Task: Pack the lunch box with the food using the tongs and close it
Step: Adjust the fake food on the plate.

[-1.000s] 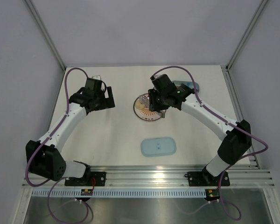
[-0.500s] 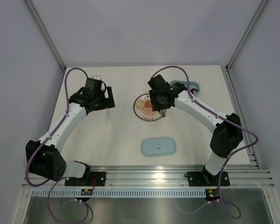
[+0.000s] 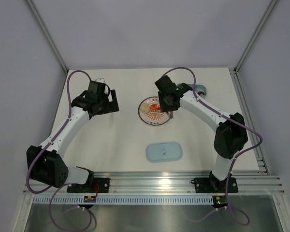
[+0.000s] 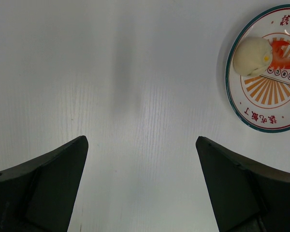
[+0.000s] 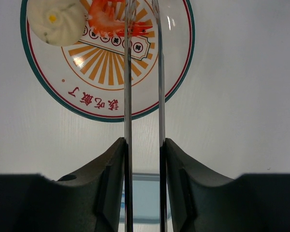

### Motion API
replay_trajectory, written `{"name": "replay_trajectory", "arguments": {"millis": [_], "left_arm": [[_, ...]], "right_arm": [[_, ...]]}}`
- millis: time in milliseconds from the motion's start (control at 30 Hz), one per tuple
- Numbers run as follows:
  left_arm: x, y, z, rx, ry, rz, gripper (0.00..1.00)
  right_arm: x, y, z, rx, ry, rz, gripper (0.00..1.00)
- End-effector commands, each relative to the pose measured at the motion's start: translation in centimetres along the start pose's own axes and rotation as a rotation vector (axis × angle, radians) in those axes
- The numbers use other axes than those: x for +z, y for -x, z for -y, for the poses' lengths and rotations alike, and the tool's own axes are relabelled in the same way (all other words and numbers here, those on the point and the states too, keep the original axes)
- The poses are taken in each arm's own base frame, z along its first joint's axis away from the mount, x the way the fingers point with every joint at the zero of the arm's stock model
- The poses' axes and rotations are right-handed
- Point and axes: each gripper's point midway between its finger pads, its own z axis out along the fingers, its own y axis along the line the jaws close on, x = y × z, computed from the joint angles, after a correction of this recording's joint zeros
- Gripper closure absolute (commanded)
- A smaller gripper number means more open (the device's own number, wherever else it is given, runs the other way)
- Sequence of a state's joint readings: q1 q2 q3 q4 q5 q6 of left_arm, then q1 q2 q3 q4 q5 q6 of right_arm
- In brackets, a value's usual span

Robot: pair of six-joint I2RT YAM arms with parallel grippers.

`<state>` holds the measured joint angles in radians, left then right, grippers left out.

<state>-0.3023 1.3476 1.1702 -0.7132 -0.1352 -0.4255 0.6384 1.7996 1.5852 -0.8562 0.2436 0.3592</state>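
Note:
My right gripper (image 5: 144, 142) is part open, holding the tongs (image 5: 128, 96) with the two silvery arms still apart. Their tips reach over the white sunburst plate (image 5: 179, 72) beside a red-orange shrimp (image 5: 106, 19) of the food; a pale bun (image 5: 55, 19) lies to its left. From above, my right gripper (image 3: 166, 99) hovers at the plate's (image 3: 146, 117) right side, with the tongs' (image 3: 170, 115) rear end sticking out below it. The pale-blue lunch box (image 3: 200, 89) lies behind the right arm, mostly hidden. My left gripper (image 4: 141, 140) is open over bare table, left of the plate (image 4: 241, 104).
The flat pale-blue lid (image 3: 164, 152) lies on the table in front of the plate, and it also shows between my right fingers (image 5: 144, 198). The left arm (image 3: 100, 102) hangs over the table's left side. Grey walls and metal posts enclose the table.
The right arm's elbow has swung left, and its wrist with the tongs has shifted slightly to the right. The left arm has not moved.

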Motion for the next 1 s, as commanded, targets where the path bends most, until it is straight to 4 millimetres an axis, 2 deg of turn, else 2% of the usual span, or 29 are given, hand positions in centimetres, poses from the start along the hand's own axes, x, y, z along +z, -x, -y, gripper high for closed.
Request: {"name": "replay_trajectory", "arguments": {"millis": [0, 167, 467, 567, 700, 800, 967], "left_arm": [[-0.7, 1.2, 0.4, -0.015, -0.021, 0.056, 0.01], [-0.8, 1.4, 0.4, -0.015, -0.025, 0.059, 0.01], [-0.6, 1.3, 0.5, -0.015, -0.030, 0.055, 0.01], [-0.6, 1.2, 0.5, -0.013, -0.030, 0.055, 0.01], [-0.6, 1.2, 0.6, -0.014, -0.032, 0.055, 0.01], [-0.6, 1.3, 0.7, -0.012, -0.036, 0.055, 0.01], [-0.7, 1.4, 0.5, -0.010, -0.029, 0.059, 0.01]], "right_arm": [[0.5, 0.4, -0.2, 0.010, 0.007, 0.015, 0.57], [0.0, -1.2, -0.1, 0.003, 0.020, -0.013, 0.58], [-3.1, -3.1, -0.7, -0.042, 0.061, -0.039, 0.59], [-4.0, -3.5, -0.7, -0.045, 0.076, -0.037, 0.59], [-5.4, -2.5, -0.1, -0.030, 0.066, 0.021, 0.59], [-5.6, -2.3, -0.7, -0.048, 0.103, 0.025, 0.58], [-5.0, -3.2, -1.0, -0.158, 0.138, -0.017, 0.54]]}}
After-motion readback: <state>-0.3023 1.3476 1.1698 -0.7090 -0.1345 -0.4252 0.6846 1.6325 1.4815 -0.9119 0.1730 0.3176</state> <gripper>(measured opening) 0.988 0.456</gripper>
